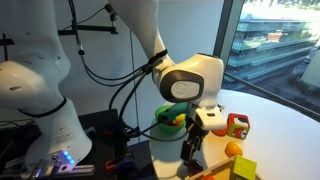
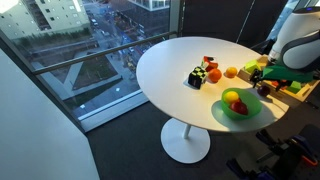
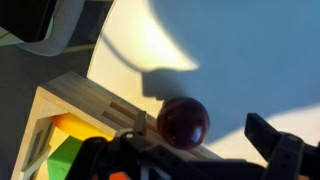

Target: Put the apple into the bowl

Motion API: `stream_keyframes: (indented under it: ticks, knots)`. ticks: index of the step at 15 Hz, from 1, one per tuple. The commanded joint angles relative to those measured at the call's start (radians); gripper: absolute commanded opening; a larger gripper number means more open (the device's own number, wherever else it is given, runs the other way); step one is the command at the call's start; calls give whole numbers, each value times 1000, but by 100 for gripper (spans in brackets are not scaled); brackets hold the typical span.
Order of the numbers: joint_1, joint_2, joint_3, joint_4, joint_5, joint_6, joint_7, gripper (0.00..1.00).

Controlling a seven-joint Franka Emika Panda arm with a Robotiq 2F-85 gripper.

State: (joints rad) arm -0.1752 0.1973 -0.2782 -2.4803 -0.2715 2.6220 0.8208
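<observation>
The apple [image 3: 183, 121] is dark maroon and glossy. In the wrist view it rests on the white table against the edge of a wooden box [image 3: 80, 98]. My gripper [image 3: 200, 138] is open around it: the left finger is beside the apple and the right finger stands clear of it. In both exterior views the gripper [image 1: 194, 142] [image 2: 262, 68] hangs low over the table edge and the apple is visible just below it. The lime-green bowl [image 2: 219, 108] [image 1: 162, 113] holds a yellow-green fruit and a red one and stands beside the gripper.
Two orange fruits [image 2: 231, 72] and a black cube [image 2: 197, 77] lie mid-table. The wooden box holds coloured blocks [image 2: 290, 88]. In an exterior view an orange [image 1: 233, 149], a red item [image 1: 237, 125] and a yellow block [image 1: 243, 168] lie near the gripper.
</observation>
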Motion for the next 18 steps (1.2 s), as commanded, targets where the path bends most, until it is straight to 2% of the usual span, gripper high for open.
stream_keyframes:
  ticks: [1,11,18]
  knots:
    - [20,19,-20,10,46,17,42,100]
    - [16,58,-42,28,153,66,43,100]
    - [23,93,-69,34,162,85,45,100]
